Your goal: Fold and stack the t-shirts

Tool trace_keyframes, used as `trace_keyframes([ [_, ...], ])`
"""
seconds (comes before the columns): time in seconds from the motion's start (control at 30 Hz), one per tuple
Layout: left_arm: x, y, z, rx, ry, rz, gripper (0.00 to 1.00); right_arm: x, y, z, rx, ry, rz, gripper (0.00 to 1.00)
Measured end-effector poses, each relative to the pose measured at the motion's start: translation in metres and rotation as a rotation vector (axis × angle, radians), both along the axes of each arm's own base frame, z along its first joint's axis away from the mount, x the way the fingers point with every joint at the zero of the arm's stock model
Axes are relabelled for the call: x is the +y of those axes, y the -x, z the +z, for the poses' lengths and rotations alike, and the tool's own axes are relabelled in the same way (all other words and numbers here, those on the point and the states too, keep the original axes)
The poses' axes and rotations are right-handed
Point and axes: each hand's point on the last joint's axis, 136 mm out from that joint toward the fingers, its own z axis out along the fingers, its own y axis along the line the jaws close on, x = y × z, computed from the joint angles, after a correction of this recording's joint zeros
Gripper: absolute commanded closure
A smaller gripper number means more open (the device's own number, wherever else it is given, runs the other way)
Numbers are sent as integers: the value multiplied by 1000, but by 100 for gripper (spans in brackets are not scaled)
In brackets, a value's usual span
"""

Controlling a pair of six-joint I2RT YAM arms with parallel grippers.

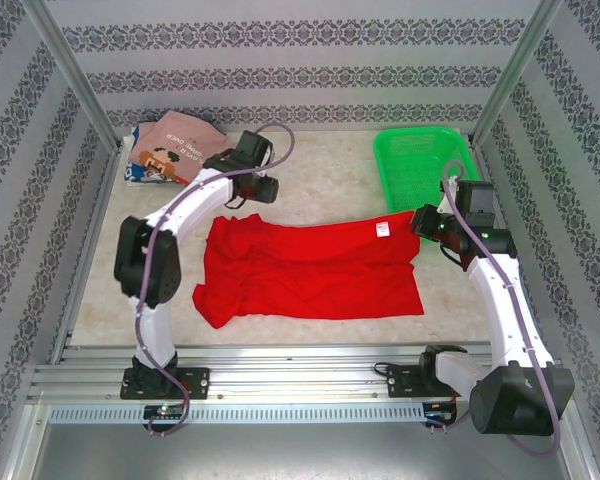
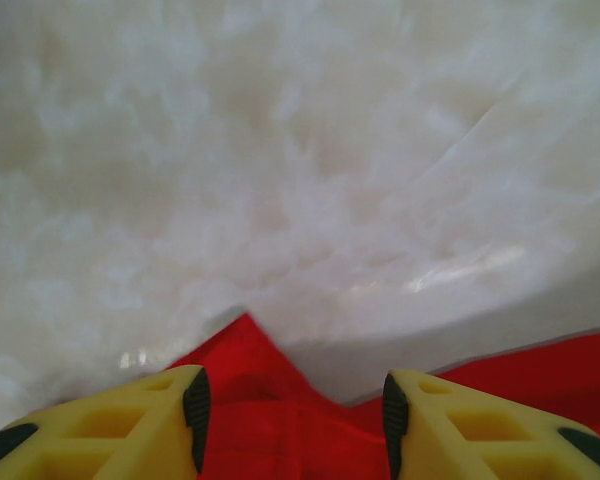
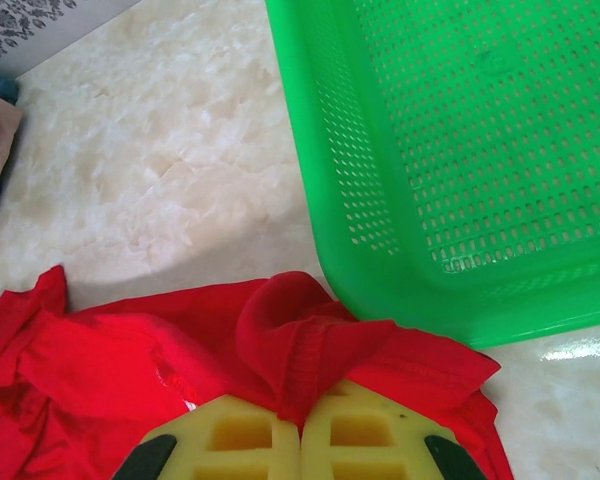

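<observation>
R jaws clamped on bright red cloth t-shirt (image 1: 310, 265), mid right; L jaws apart at its upper-left corner. Risk: bunching if dragged one-sided, snag on green plastic mesh basket (image 1: 425, 165).

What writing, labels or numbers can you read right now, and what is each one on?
No text is legible.
The white neck label on the red t-shirt: too small to read.
Lettering in the print on the pink t-shirt: too blurred to read.
</observation>
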Motion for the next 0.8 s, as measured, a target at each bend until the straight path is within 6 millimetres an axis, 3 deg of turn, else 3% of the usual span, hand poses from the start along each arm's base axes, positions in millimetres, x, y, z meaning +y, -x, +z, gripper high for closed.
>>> trace_keyframes([
  [0.07,3,5,-27,81,-53,-6,50,0,0,-1,2,0,0,100],
  [0.13,6,11,-40,135,-90,-19,49,0,1,-3,6,0,0,100],
  [0.4,5,12,-35,164,-150,-50,51,0,3,-9,19,-1,0,100],
  [0.8,6,18,-70,250,-212,-77,55,0,4,-8,10,2,2,100],
])
